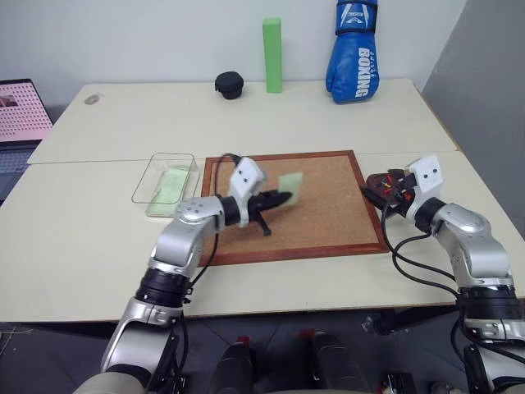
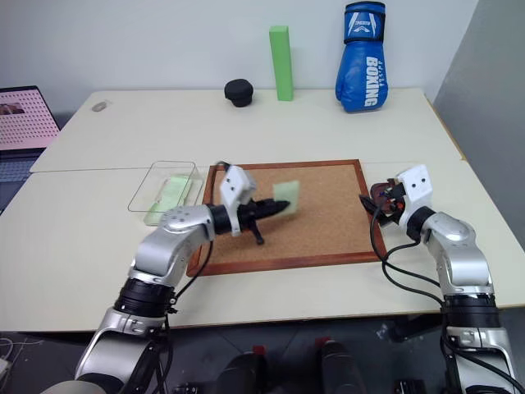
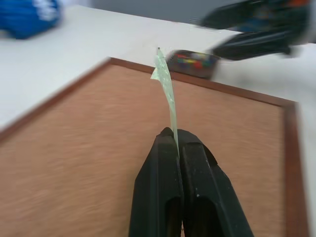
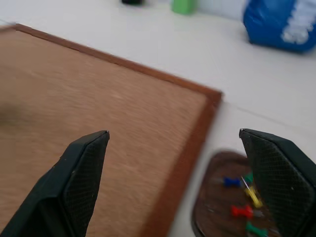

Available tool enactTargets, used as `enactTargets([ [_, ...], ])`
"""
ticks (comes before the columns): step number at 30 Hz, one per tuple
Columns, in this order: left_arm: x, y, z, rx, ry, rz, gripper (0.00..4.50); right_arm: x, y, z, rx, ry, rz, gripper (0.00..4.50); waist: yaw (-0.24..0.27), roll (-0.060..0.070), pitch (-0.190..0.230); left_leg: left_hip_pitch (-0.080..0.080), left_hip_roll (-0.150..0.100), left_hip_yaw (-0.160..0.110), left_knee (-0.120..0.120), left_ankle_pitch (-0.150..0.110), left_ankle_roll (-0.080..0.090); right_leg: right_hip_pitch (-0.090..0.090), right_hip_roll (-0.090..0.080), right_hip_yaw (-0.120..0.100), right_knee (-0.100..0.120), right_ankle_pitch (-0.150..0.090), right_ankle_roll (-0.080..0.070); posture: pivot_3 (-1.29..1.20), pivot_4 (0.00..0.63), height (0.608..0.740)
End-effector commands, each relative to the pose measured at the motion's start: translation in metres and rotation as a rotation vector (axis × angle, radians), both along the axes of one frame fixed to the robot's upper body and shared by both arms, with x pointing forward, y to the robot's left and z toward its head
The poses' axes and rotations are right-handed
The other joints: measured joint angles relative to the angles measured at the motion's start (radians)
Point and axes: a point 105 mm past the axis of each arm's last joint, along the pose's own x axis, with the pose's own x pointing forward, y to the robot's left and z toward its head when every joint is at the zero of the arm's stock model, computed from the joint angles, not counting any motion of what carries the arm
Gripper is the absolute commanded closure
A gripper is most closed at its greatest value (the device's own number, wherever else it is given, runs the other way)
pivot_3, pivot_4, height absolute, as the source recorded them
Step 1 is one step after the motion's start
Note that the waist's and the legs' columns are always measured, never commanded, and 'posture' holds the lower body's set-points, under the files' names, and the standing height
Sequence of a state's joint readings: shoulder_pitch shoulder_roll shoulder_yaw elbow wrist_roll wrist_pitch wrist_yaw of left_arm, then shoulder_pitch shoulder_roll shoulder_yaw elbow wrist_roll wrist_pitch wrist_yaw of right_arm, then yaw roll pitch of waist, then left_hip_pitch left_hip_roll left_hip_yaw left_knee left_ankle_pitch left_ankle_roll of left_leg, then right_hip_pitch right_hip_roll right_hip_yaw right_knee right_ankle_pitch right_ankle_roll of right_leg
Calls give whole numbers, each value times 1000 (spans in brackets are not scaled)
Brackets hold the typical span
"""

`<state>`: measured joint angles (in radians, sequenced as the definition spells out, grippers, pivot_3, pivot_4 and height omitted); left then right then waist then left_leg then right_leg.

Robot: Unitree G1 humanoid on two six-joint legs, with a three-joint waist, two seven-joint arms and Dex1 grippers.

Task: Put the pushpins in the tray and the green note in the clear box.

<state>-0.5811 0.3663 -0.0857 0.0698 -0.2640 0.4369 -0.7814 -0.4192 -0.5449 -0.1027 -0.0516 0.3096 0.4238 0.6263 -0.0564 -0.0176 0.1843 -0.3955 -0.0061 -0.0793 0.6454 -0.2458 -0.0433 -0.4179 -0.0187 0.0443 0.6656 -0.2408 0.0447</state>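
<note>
left gripper (image 1: pixel 283 198) pinches the green note (image 1: pixel 290 182) over the corkboard (image 1: pixel 328 197); right gripper (image 4: pixel 177 182) gapes above the tray (image 4: pixel 217 207).

The left gripper (image 1: pixel 283 199) hangs over the corkboard (image 1: pixel 328 205), a green note (image 1: pixel 290 183) pinched at its tip. To its left lies the clear box (image 1: pixel 164 178). Beside the right gripper (image 4: pixel 173 163), just off the corkboard's right edge, sits the tray (image 4: pixel 217 207), pushpins (image 4: pixel 244 202) inside.
</note>
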Motion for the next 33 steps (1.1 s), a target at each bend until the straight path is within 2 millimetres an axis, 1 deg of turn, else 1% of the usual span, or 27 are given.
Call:
enactTargets([
  [1, 16, 40, 38, -74, -102, 248, 4500, -35, 54, 35, 51, -62, 241, 17, 1, 0, 0, 0, 0, 0, 0, 0, 0, 0, 0, 0, 0, 0, 0, 0, 150, 740],
  [3, 24, 67, 47, -76, -136, 410, 4500, -49, 74, 41, 67, -56, 321, 17, 1, 0, 0, 1, 1, -2, 0, 0, 0, 1, 1, -1, 0, 0, 0, 0, 150, 740],
  [5, 30, 104, 58, -67, -190, 615, 4500, -67, 100, 50, 110, -48, 430, 17, 3, 0, 0, 2, 1, -2, 0, 0, 0, 3, 1, -2, 0, 0, 0, 0, 150, 740],
  [7, 30, 131, 66, -60, -235, 766, 4500, -77, 115, 59, 146, -51, 489, 17, 3, 0, 0, 2, 1, -2, 0, 0, 0, 3, 1, -2, -1, 0, 0, 0, 150, 740],
  [8, 29, 140, 67, -56, -250, 821, 4500, -79, 119, 62, 159, -49, 501, 17, 3, 0, 0, 2, 1, -2, 0, 0, 0, 3, 0, -2, -1, 0, 0, 0, 150, 740],
  [10, 25, 159, 60, -78, -229, 947, 4500, -78, 126, 65, 176, -52, 504, 17, 10, -1, 0, 2, 0, -2, 0, 0, 0, 3, -1, -2, -1, 0, 0, 0, 150, 740],
  [11, 24, 164, 53, -79, -207, 989, 4500, -77, 128, 66, 182, -51, 504, 17, 15, -1, 0, 2, -1, -2, 0, 0, 0, 3, -1, -2, -2, 0, 1, 0, 150, 740],
  [15, 18, 163, 27, -57, -143, 1021, 4500, -73, 132, 65, 184, -45, 512, 17, 32, -1, 0, 1, -1, -2, 0, 0, 0, 4, -3, -2, -3, 1, 1, 0, 150, 740],
  [17, 16, 167, 21, -86, -111, 1059, 4500, -72, 132, 64, 182, -46, 513, 17, 35, -3, 0, 1, -1, -3, 0, 0, 0, 4, -3, -3, -4, 1, 0, 0, 150, 740],
  [20, 14, 169, 19, -113, -86, 1071, 4500, -70, 131, 64, 174, -46, 515, 17, 34, -3, 0, 1, -1, -2, 1, 0, 0, 4, -3, -3, -4, 3, -3, 0, 150, 740],
  [21, 14, 170, 18, -121, -80, 1073, 4301, -69, 129, 63, 169, -45, 510, 5, 32, -3, 0, 1, -1, -2, 1, 0, 0, 4, -2, -3, -3, 3, -3, 0, 150, 740],
  [25, 17, 172, 16, -148, -60, 1062, 3795, -66, 126, 62, 157, -45, 495, 0, 27, -3, 0, 2, 0, -2, 0, 0, 0, 4, -1, -3, -3, 3, -3, 0, 150, 740],
  [26, 18, 172, 16, -150, -57, 1056, 3453, -65, 125, 62, 156, -46, 493, 0, 27, -3, 0, 2, 0, -2, 0, 0, 0, 4, -1, -3, -3, 3, -3, 0, 150, 740],
  [33, 20, 170, 13, -144, -51, 1049, 1974, -58, 118, 62, 135, -60, 435, 0, 27, -3, 0, 1, -1, -2, 0, 0, 0, 4, -1, -3, -3, 3, -3, 0, 150, 740],
])
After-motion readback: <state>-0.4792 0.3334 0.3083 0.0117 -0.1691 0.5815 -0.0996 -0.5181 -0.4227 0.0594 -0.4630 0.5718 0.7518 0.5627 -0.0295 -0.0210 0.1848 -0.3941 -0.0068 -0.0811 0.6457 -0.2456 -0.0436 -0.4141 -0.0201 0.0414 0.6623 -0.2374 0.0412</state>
